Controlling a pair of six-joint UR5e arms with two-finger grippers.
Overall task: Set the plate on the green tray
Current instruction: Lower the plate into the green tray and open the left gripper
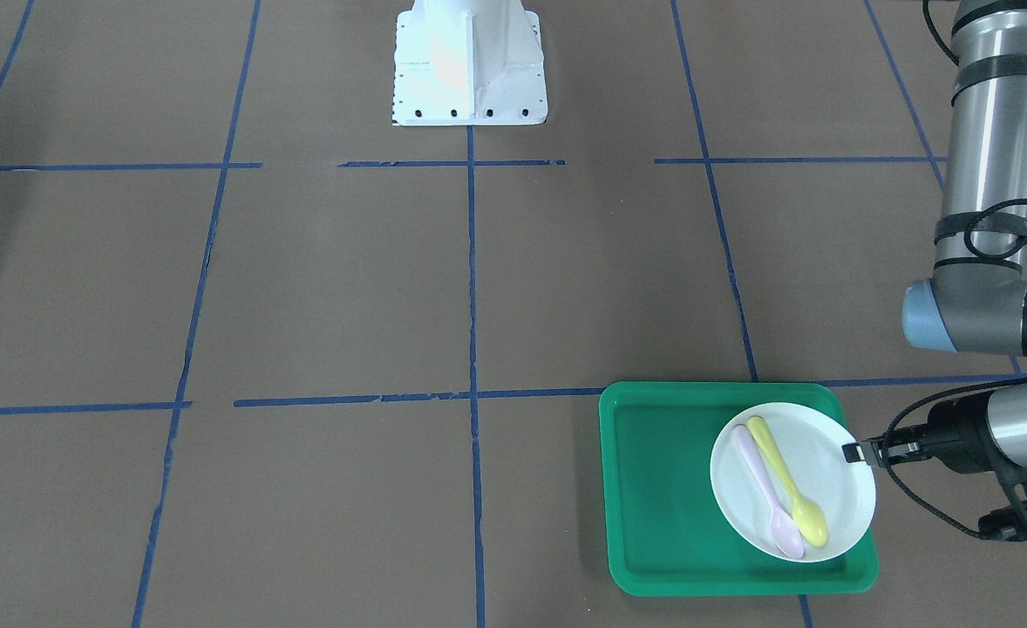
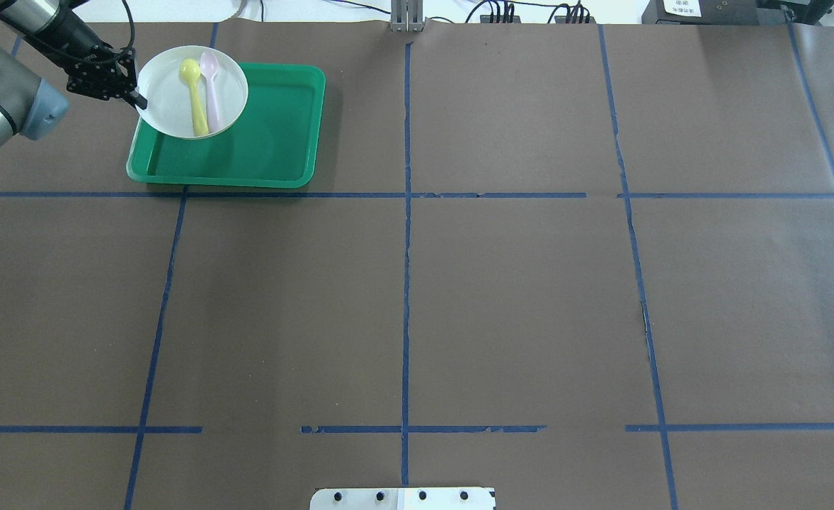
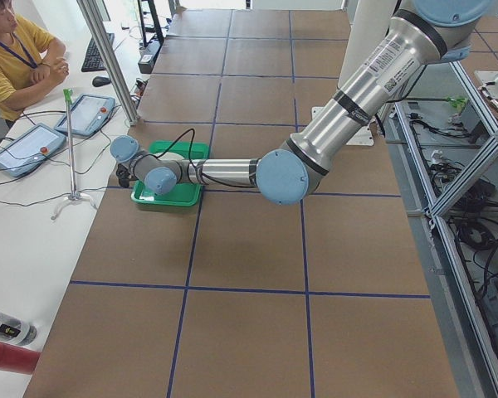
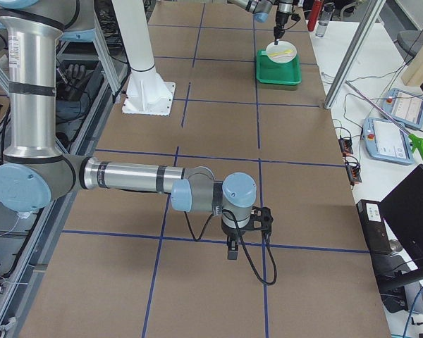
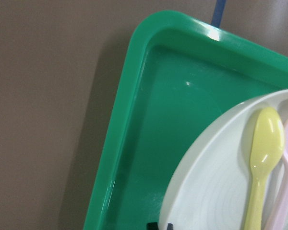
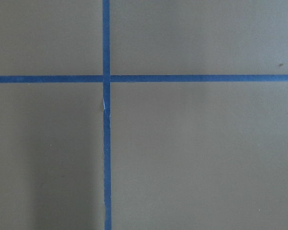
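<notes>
A white plate [image 1: 830, 462] carries a yellow spoon [image 1: 788, 481] and a pink spoon [image 1: 765, 492]. It is over the left-arm end of the green tray [image 1: 653, 488], its rim reaching past the tray's edge. My left gripper [image 1: 858, 453] is shut on the plate's rim from above. From overhead the plate [image 2: 166, 99] covers the far left corner of the tray [image 2: 275, 134]. The left wrist view shows the plate [image 5: 216, 191] above the tray floor [image 5: 149, 120]. My right gripper [image 4: 231, 250] hangs over bare table far away; I cannot tell whether it is open.
The white robot base [image 1: 468, 65] stands at the table's middle edge. Blue tape lines cross the brown table. A seated operator [image 3: 12, 50] and teach pendants [image 3: 25, 148] are beyond the tray's end of the table.
</notes>
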